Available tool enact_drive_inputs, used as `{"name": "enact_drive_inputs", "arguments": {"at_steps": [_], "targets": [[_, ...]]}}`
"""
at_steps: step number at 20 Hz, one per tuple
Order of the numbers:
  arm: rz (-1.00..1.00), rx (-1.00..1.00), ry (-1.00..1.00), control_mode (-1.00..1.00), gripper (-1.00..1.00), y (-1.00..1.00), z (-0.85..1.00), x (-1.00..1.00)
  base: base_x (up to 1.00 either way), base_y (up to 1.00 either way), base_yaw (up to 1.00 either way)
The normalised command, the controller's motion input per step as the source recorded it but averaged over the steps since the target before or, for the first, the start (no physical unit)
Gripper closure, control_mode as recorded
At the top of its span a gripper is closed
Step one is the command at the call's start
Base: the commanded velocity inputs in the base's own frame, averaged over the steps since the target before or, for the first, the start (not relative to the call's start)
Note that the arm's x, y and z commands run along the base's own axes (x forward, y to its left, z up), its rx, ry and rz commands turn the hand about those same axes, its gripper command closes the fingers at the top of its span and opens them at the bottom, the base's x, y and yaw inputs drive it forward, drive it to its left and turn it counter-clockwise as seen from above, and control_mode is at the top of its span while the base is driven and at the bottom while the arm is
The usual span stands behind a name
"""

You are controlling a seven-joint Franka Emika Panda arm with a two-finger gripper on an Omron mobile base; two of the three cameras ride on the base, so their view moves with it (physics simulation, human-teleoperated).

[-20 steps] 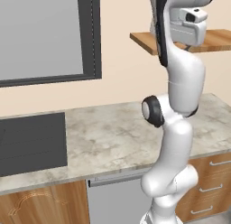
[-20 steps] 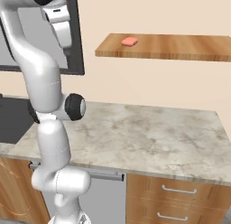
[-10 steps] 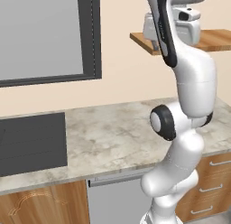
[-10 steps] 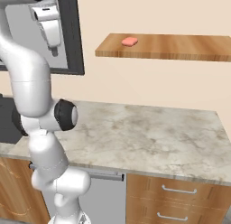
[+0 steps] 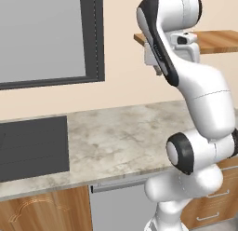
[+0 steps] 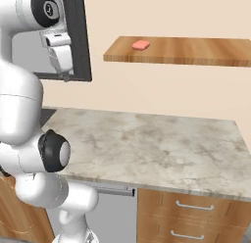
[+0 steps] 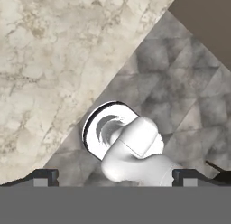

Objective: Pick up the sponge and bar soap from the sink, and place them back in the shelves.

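Your arm has dropped a little lower over the last second, and the gripper (image 6: 62,75) still hangs to the left of the plank in front of the dark window frame, pointing down, jaws spread fully wide with nothing between them. The bar soap (image 6: 140,44) lies flat near the left end of the plank, so I'd judge that half done. Next you want the sponge, which I cannot see; the sink (image 5: 32,148) lies to the far left of the marble counter (image 6: 157,149).
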Motion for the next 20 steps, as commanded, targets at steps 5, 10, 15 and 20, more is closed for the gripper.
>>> {"name": "enact_drive_inputs", "arguments": {"at_steps": [5, 10, 15, 20], "targets": [[0.12, -0.01, 0.00, -1.00, -1.00, -0.04, -0.54, -0.34, 0.00, 0.00, 0.00], [0.14, 0.00, 0.02, -1.00, -1.00, -0.08, -0.41, -0.22, 0.00, 0.00, 0.00], [0.33, 0.03, 0.02, -1.00, -1.00, -0.11, -0.35, -0.15, 0.00, 0.00, 0.00], [0.31, 0.16, 0.00, -1.00, -1.00, 0.00, -0.24, -0.06, 0.00, 0.00, 0.00]]}}
